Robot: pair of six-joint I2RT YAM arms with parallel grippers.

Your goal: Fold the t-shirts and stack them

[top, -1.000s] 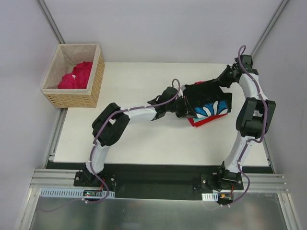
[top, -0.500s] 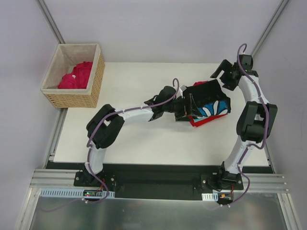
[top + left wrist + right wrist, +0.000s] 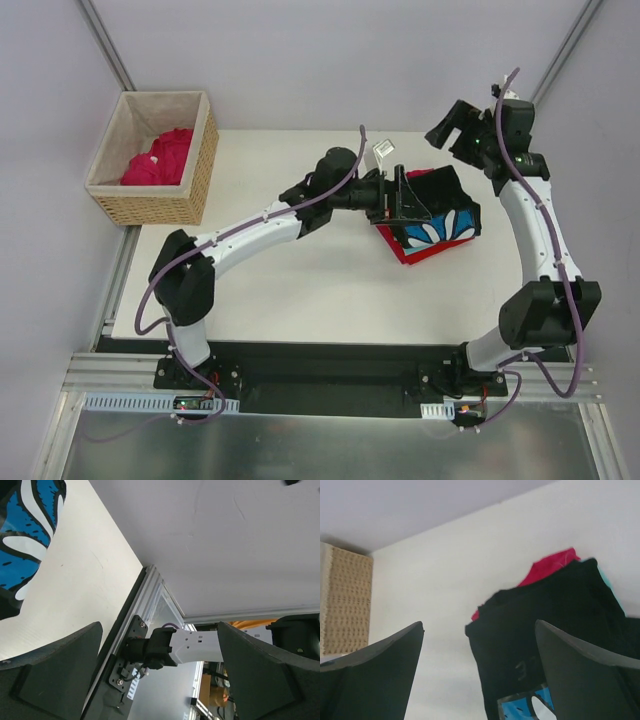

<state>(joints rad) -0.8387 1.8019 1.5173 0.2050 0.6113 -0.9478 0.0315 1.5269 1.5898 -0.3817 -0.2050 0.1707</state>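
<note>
Both arms have lifted since a second ago: the left arm has stretched out and risen from the pile's left edge, and the right arm has swung up and back off its far edge.

Left gripper: fingers apart with nothing between them, hanging above the left edge of the pile. Its wrist view is tilted toward the table's right edge. Right gripper: also spread and empty, raised beyond the pile's far-right corner and looking down on it.

Black shirt lies folded on top of the pile, right of the table's centre, with its blue-white print facing up on the near side. Red shirt sits under it and pokes out at the near-left corner and the far edge, so the pile is not squared. Crimson-pink shirt is unfolded in the basket at the far left, well apart from the pile. The task looks partway done.

Risks:
- The black fold looks lumpy and thick, so it could spring open now that nothing pins it.
- The left fingers are well above the cloth edge, but if they come down again, a sideways pull toward the basket could snag it and drag the top layer off.
- The next shirt may sit crooked on an uneven pile and slide onto the table.
</note>
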